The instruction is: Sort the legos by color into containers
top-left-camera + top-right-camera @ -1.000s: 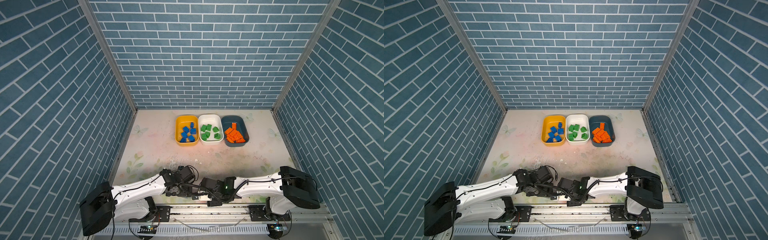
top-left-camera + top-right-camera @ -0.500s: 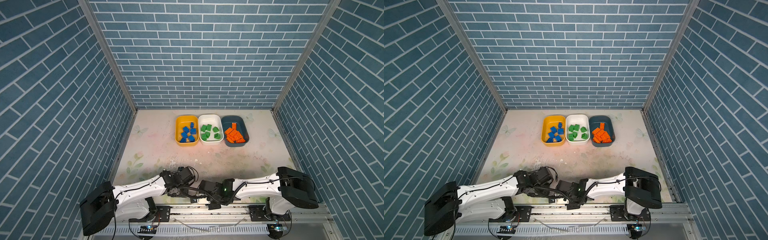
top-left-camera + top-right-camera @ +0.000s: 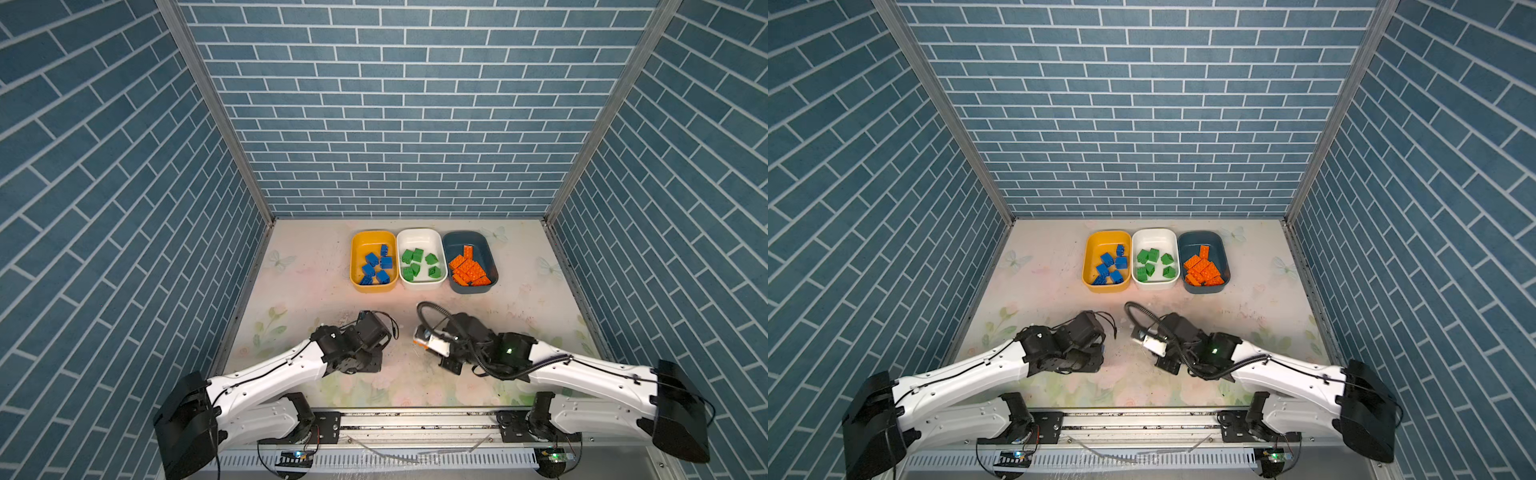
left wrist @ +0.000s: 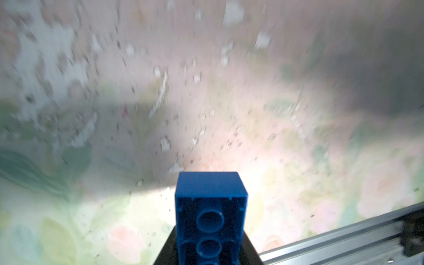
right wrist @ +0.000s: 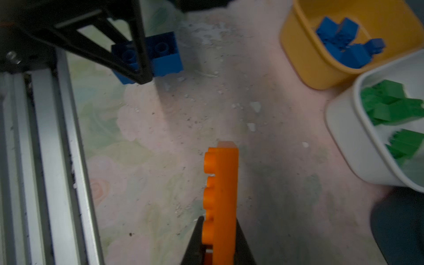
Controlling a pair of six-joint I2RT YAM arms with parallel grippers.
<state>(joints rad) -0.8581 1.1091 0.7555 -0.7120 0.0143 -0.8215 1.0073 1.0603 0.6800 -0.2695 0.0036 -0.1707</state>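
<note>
3 rounded-rectangular plastic tubs stand in 1 row just right of centre in both top views, side by side: yellow tub [image 3: 354, 266] at left, white tub [image 3: 419, 232] in the middle, dark teal tub [image 3: 464, 235] at right. All 3 stand on the pale floral-print tabletop [image 3: 307, 270].

Tub counts:
- Yellow: 6 blue studded bricks [image 3: 386, 262], loosely heaped toward the lower end of the tub.
- White: 6 green studded bricks [image 3: 418, 254], mostly lying singly.
- Teal: flat orange studded bricks [image 3: 469, 267] overlapping in 1 pile. About 7; the exact count is not readable.
- Each tub holds 1 colour only.

2 arms reach in from the lower corners of the top views, their wrists facing each other across the lower middle, apart.

Left gripper [image 4: 207, 249]: clenched on 1 chunky blue brick [image 4: 210, 206], hollow underside with its round tubes toward the left wrist camera. The right wrist view shows the same brick [image 5: 164, 54] hollow underside up, with 1 black finger [image 5: 140, 68] across its side. On the tabletop or just above it: cannot tell.

Right gripper [image 5: 219, 231]: clenched on 1 flat orange brick [image 5: 221, 183], held on edge, studs to 1 side, most of its length past the fingertips. Contact with the tabletop: none.

Both held bricks are well apart from the 3 tubs, mostly hidden under the wrists in the top views.

1 silver aluminium rail [image 3: 415, 419] runs along the lower edge of the tabletop. Blue brick-pattern walls [image 3: 395, 104] close in 3 sides.
</note>
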